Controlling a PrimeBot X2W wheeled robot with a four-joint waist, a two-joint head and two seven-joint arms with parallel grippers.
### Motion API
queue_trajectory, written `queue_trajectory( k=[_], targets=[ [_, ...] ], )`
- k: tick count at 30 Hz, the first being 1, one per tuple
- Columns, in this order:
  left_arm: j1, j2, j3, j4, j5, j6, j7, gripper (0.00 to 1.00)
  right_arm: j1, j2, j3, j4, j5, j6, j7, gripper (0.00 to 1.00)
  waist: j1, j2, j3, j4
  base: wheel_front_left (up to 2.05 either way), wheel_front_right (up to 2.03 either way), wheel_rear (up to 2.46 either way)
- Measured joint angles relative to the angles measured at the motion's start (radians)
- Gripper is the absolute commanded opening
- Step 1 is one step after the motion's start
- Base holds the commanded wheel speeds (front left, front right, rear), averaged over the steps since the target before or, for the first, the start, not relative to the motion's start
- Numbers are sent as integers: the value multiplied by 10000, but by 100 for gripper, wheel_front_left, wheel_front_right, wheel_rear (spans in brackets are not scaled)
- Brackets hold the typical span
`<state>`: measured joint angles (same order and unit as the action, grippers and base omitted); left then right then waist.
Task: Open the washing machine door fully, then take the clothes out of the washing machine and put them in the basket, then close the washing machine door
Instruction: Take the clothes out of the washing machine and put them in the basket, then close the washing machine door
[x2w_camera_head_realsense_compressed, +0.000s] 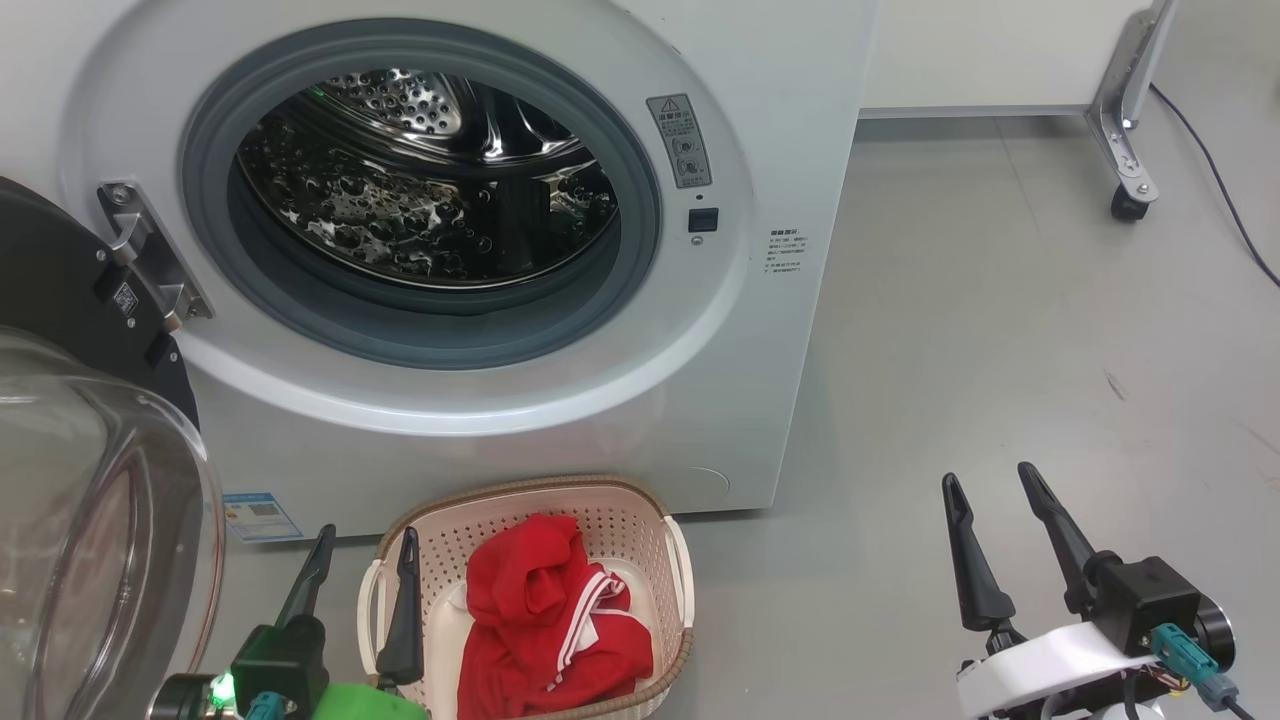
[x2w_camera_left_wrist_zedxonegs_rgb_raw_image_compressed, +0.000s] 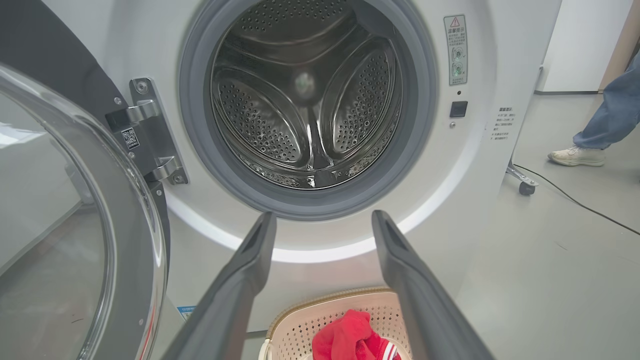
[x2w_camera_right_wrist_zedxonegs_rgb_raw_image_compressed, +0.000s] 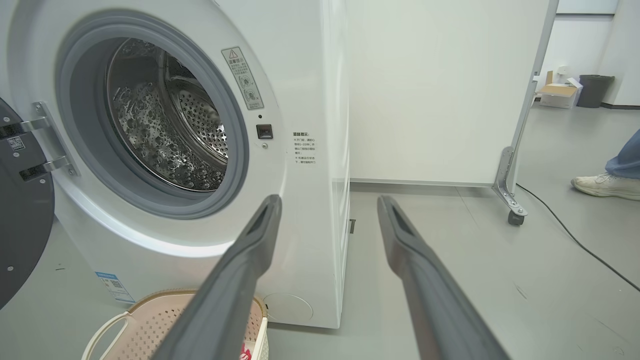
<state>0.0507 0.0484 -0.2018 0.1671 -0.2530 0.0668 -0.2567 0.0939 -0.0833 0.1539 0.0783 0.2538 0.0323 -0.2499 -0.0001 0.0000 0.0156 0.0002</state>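
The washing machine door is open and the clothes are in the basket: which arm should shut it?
Left, probably. The open left gripper sits right beside the washing machine door, hinged at the robot's left. The right gripper, also open, is over the floor to the right of the basket.

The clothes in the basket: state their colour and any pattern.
The clothes are bright red with white stripe trim, seen best in the head view.

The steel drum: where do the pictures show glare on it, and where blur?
Head view: the drum is sharp, with bright glints on its lower wall. Left wrist view: it looks soft, with a blurred pale spot at its centre. Right wrist view: glints on the left wall, holes sharp.
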Motion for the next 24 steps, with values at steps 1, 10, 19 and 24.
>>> queue_trajectory(
  k=[1, 10, 19, 24],
  targets=[
    [32, 2, -8, -59, 0, 2, 0, 100, 18, 2, 2, -33, 0, 0, 58, 100, 0, 0, -3, 0, 0, 0, 0],
    [209, 8, -140, -422, 73, 82, 0, 100, 187, 33, 25, -205, 0, -84, 84, 100, 0, 0, 10, -8, 0, 0, 0],
    [377, 35, -247, -719, 276, 86, 94, 100, 216, 31, 25, -387, 0, -102, 173, 100, 0, 0, 27, -21, 0, 0, 0],
    [399, 44, -267, -823, 343, 88, 105, 100, 233, 25, 23, -435, 0, -104, 207, 100, 0, 0, 46, -14, 0, 0, 0]
  ],
)
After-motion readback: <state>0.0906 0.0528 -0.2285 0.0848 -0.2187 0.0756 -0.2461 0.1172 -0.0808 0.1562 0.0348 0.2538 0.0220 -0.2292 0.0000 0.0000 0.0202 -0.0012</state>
